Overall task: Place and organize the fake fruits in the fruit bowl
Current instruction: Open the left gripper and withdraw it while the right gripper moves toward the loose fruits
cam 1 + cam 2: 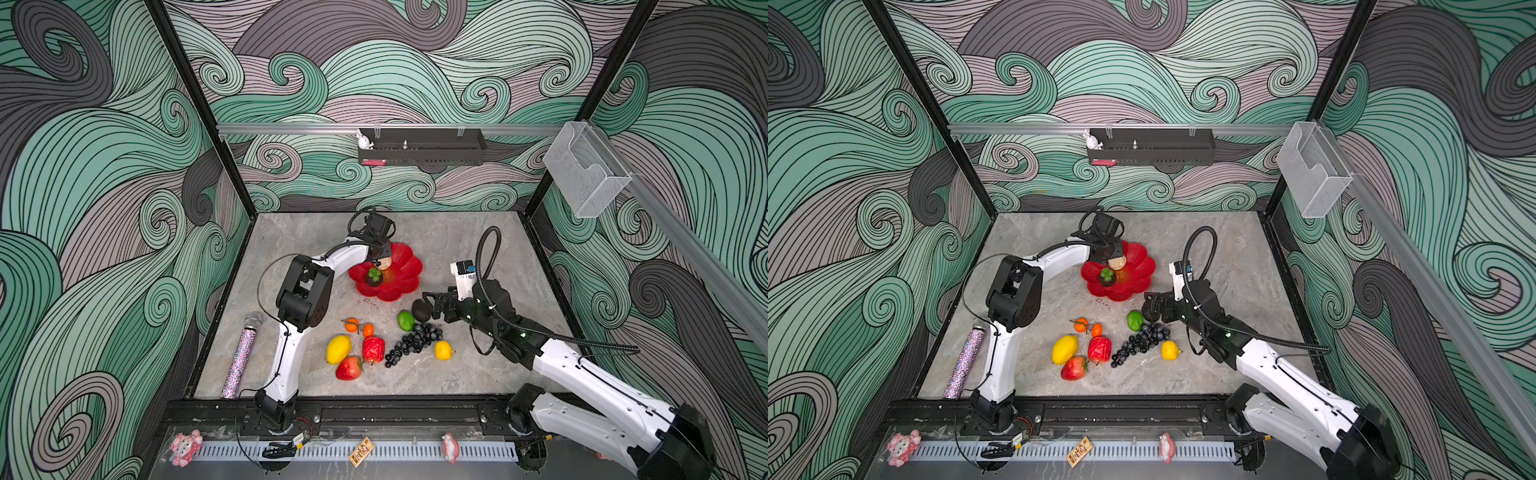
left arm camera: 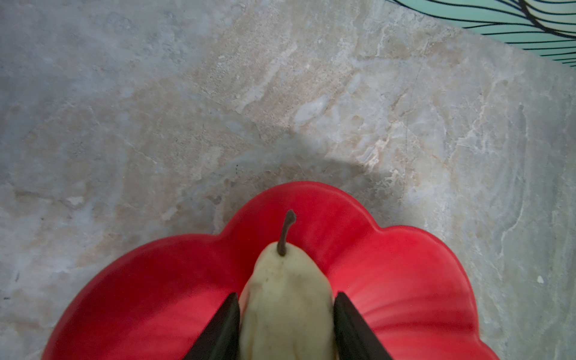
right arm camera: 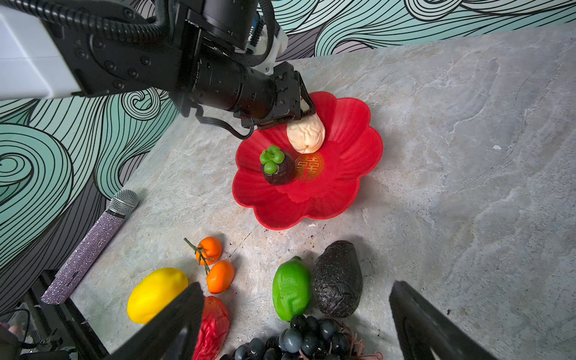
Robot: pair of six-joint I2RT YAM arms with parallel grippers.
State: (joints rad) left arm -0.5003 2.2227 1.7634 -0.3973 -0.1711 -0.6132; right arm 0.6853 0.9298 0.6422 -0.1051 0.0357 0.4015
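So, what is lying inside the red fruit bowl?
Two fruits: the mangosteen and the cream pear, which sits between the fingers of the left gripper. The fruit bowl shows a gold emblem at its centre. The floor under that gripper is covered.

Swirling teal-and-grey wave-patterned walls (image 1: 83, 166), grey marble tabletop (image 1: 457, 249), black wall shelf (image 1: 422, 147).

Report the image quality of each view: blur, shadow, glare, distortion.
In both top views: even light, soft shadows, wide-angle lens splays the frame posts outward. Left wrist view: the close pear is soft; a shadow lies on the table beyond the fruit bowl. Right wrist view: fruit bowl sharp, near fingers of the right end effector blurred, glints on the grapes.
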